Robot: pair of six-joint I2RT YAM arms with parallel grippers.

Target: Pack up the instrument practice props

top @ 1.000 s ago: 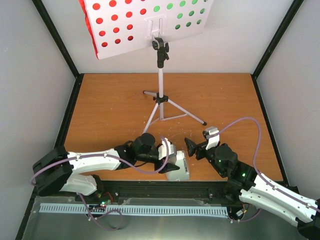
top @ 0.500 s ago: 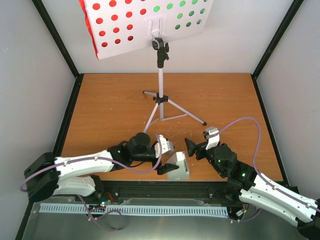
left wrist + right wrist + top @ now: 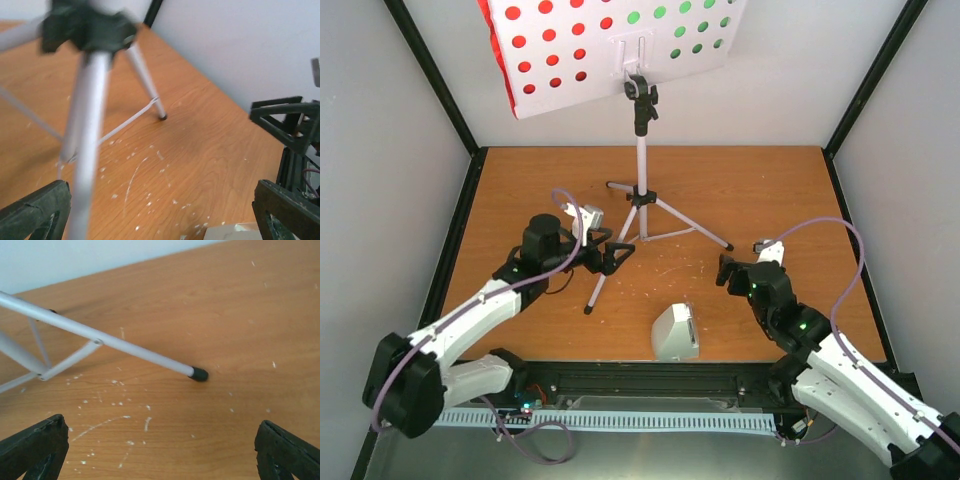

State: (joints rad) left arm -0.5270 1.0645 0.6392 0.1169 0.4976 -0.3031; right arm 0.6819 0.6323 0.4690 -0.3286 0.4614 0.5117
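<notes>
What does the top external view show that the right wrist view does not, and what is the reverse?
Only the top external view: the perforated stand desk, its holes showing red and green, the metronome and the left claw. Only the right wrist view: the black foot cap of one leg, clear from close. Both: the tripod, the wooden table and the open right claw.

Left fingers (image 3: 35,212) spread wide, right fingers (image 3: 35,445) spread wide

This is a robotics lab test cell. Plain white wall panels (image 3: 370,150) set in black frame struts (image 3: 432,78) box in a scuffed wooden worktop (image 3: 520,190). A slotted cable duct (image 3: 670,423) runs along the bottom of the frame.
</notes>
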